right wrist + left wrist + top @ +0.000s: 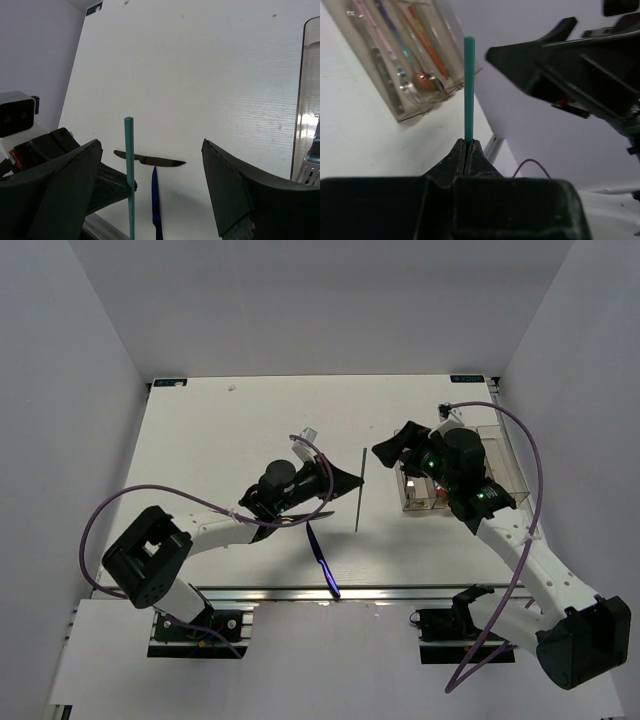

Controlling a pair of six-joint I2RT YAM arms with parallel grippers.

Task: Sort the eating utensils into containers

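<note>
My left gripper [468, 142] is shut on a teal chopstick [469, 90], which sticks out beyond the fingertips. From above, the chopstick [359, 490] shows as a thin line at mid-table, with the left gripper [350, 481] gripping it near its middle. My right gripper [152, 145] is open and holds nothing; the chopstick [130, 175] stands beside its left finger. A dark knife [150, 160] and a blue knife [156, 205] lie on the table behind. The containers [395, 55] hold several utensils and sit under the right arm [470, 480].
The blue knife [322, 560] lies near the table's front edge. The dark knife [300, 521] is partly under the left arm. A silver fork [312, 167] lies in the nearest container [300, 100]. Purple cables [530, 470] loop over both arms.
</note>
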